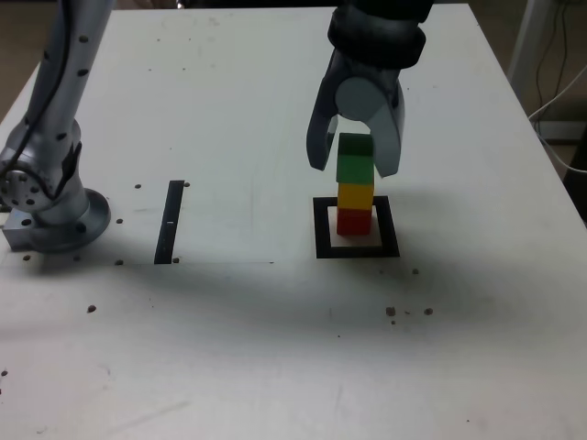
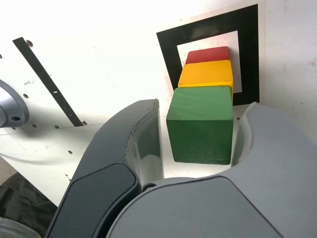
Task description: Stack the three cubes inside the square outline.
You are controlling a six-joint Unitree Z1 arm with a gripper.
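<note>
Three cubes stand in one upright column inside the square outline [image 1: 323, 231]: red cube [image 1: 354, 221] at the bottom, yellow cube [image 1: 356, 195] in the middle, green cube [image 1: 354, 160] on top. My gripper [image 1: 352, 168] hangs over the column, open, with one finger on each side of the green cube. In the wrist view the green cube [image 2: 200, 124] lies between the fingers [image 2: 133, 144], with a visible gap on the dark finger's side. Behind it show the yellow cube [image 2: 205, 74], the red cube [image 2: 208, 53] and the outline [image 2: 168, 54].
A thin black strip [image 1: 170, 220] lies on the white table toward the exterior view's left, also seen in the wrist view [image 2: 47, 79]. The arm's metal base [image 1: 50, 215] stands at the far left. Small dark specks dot the tabletop. Cables [image 1: 559, 92] hang past the right edge.
</note>
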